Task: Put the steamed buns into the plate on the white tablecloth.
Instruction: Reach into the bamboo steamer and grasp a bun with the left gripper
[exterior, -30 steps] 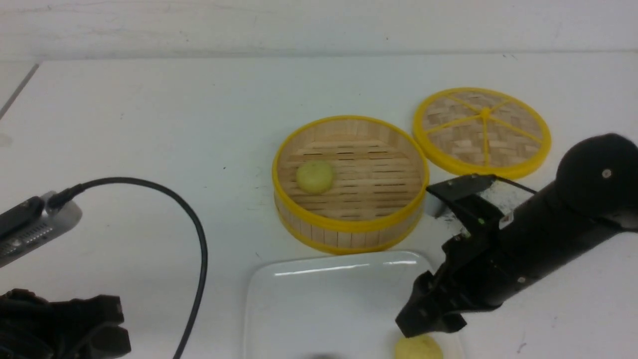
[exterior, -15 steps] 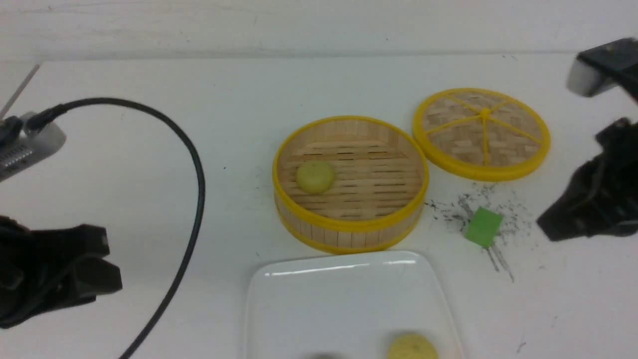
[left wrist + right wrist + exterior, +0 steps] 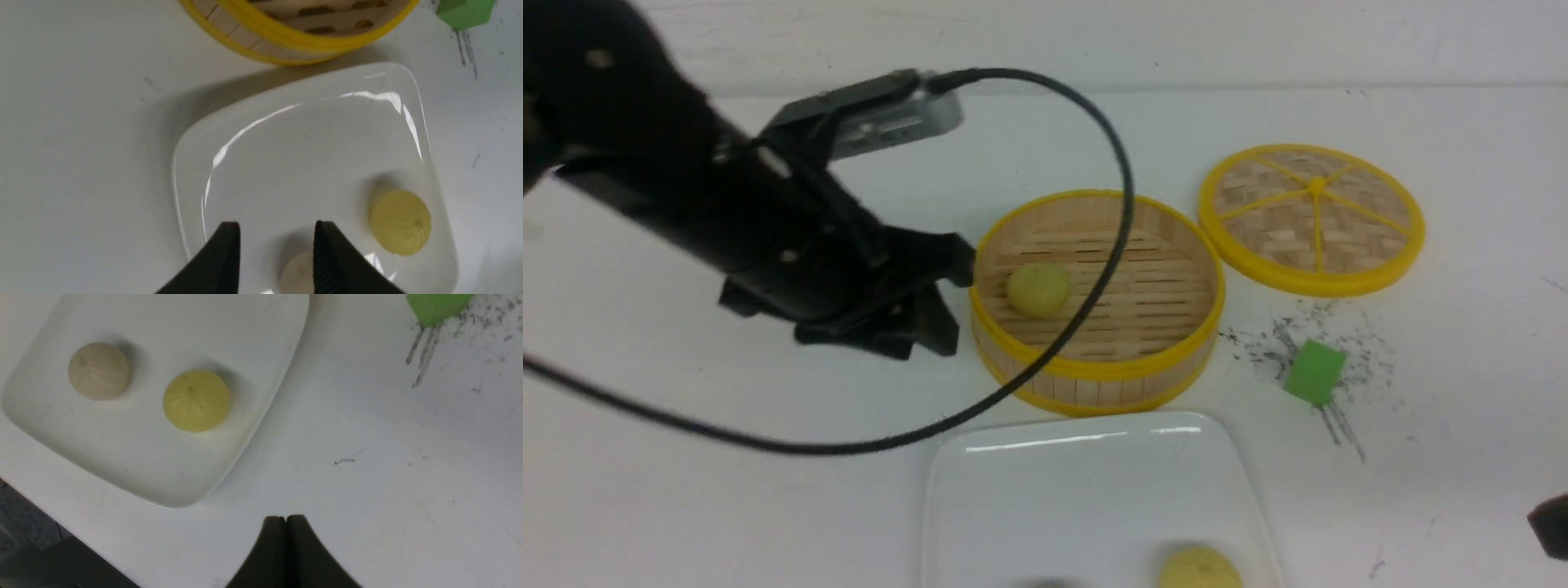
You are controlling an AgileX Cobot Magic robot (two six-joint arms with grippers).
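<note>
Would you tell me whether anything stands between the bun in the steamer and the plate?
Only the steamer's wall: the bun sits inside it and must be lifted over to reach the plate. A black cable also crosses it in front view.

I read no text, label, brand, number or sign in any view. Dark scuff marks (image 3: 1282, 347) on the white tablecloth (image 3: 686, 506) spell nothing.

A matte white surface (image 3: 686, 490), flecked with dark scuffs (image 3: 1258, 347) toward its right side, runs back to a pale, faintly smudged wall (image 3: 1176, 41), while past its near edge the right wrist view shows dark grey floor (image 3: 24, 535), all under soft, even light casting faint shadows.
</note>
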